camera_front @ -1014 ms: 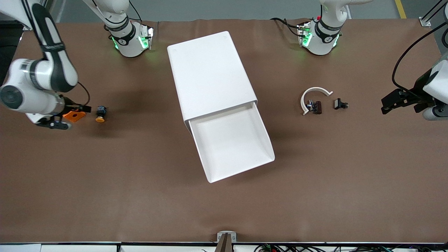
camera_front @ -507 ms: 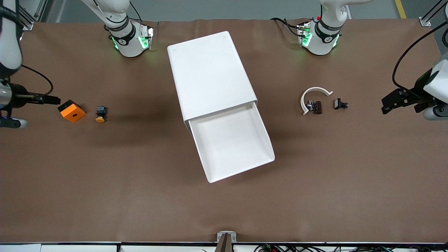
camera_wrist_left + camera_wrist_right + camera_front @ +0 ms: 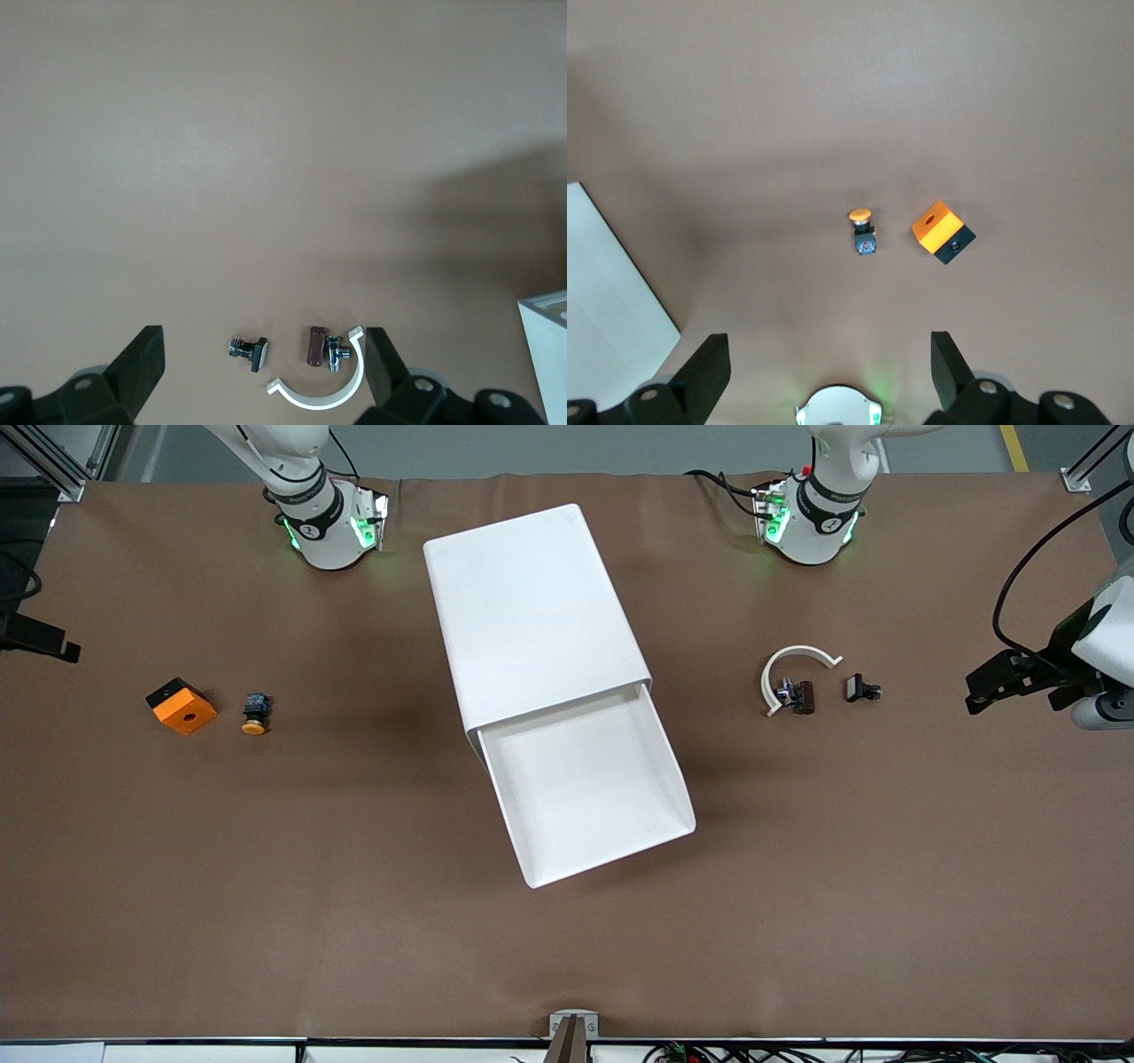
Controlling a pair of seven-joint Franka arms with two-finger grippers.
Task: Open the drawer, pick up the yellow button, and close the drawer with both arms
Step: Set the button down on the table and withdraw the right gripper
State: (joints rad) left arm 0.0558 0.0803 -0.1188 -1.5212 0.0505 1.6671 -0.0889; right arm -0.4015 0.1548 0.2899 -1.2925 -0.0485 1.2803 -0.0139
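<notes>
The white cabinet (image 3: 532, 611) lies mid-table with its drawer (image 3: 580, 802) pulled out toward the front camera, and nothing shows inside it. The button (image 3: 254, 715), orange-capped with a dark body, lies on the table toward the right arm's end, beside an orange block (image 3: 181, 706). In the right wrist view, the open right gripper (image 3: 828, 376) hangs high above the button (image 3: 864, 232), holding nothing. The left gripper (image 3: 263, 381) is open too and empty, up over the small clips at the left arm's end. Only a black part of the right arm (image 3: 35, 642) shows at the front view's edge.
A white curved band (image 3: 793, 669) with small black clips (image 3: 862, 688) lies toward the left arm's end. The left arm (image 3: 1094, 660) hangs at that edge of the table. The two arm bases (image 3: 328, 522) stand along the table's edge farthest from the front camera.
The right arm has pulled back from over the orange block and almost left the front view, leaving block and button in place. The left arm has not moved.
</notes>
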